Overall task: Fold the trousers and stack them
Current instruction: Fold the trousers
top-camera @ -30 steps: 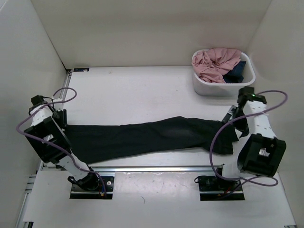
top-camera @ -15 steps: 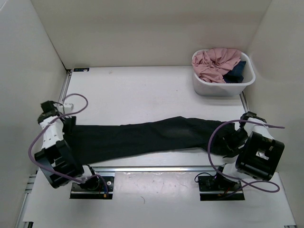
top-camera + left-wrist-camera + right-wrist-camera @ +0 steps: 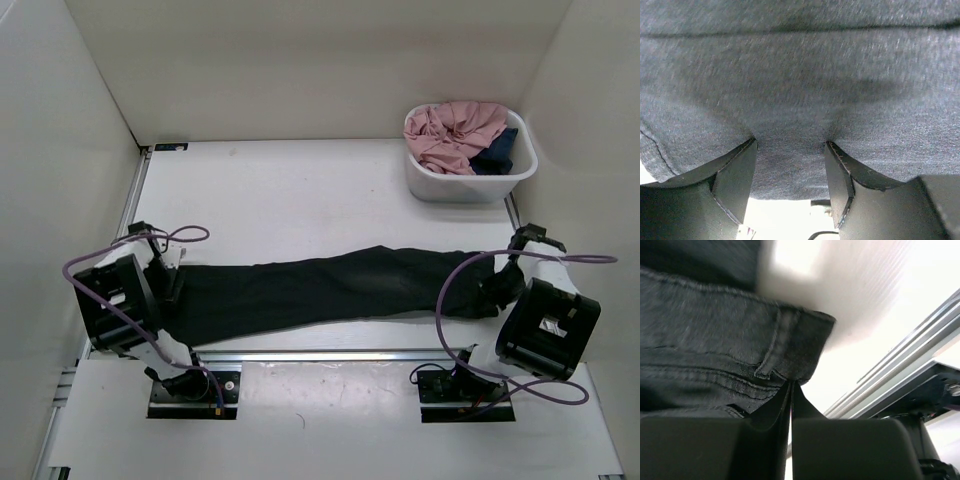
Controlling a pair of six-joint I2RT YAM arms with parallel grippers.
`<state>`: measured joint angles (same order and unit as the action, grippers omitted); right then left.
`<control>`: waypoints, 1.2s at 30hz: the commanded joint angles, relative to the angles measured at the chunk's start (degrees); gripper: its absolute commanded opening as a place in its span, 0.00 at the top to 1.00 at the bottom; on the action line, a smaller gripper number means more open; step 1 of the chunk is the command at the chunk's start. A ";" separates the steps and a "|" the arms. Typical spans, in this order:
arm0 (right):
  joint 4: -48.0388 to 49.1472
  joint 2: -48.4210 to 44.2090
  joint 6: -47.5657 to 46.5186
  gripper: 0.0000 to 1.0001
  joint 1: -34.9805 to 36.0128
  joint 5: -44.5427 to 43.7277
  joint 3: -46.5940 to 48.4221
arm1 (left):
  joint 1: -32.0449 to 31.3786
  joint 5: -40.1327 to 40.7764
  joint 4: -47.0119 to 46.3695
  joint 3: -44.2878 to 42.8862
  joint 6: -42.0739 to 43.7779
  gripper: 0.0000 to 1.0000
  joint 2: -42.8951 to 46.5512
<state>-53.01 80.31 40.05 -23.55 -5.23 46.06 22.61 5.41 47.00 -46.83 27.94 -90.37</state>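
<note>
The black trousers (image 3: 320, 285) lie stretched left to right across the near part of the table. My left gripper (image 3: 172, 278) is at their left end. In the left wrist view its jaws stand apart, and the grey-looking cloth (image 3: 800, 75) fills the view, its edge lying between the fingers (image 3: 735, 175). My right gripper (image 3: 503, 283) is at the right end. In the right wrist view it (image 3: 791, 384) is shut, its tips pinching the stitched edge of the trousers (image 3: 705, 330).
A white bin (image 3: 420, 180) at the back right holds a pink garment (image 3: 455, 130) and a dark blue one (image 3: 497, 152). A metal rail (image 3: 320, 353) runs along the table's near edge and shows beside the right jaws (image 3: 900, 370). White walls enclose the table.
Both arms came down and inward onto the ends of the trousers. The right gripper went from open to shut on the right end. The left gripper slid over the left end.
</note>
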 commanded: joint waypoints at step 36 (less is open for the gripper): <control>24.00 9.50 3.28 0.08 -2.90 1.98 0.86 | -3.28 11.03 -15.71 -0.10 0.80 0.34 -10.88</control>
<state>-33.74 85.43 40.66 -27.20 -1.34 45.71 17.76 10.92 51.29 -51.18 28.67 -95.98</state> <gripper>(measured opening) 0.939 0.663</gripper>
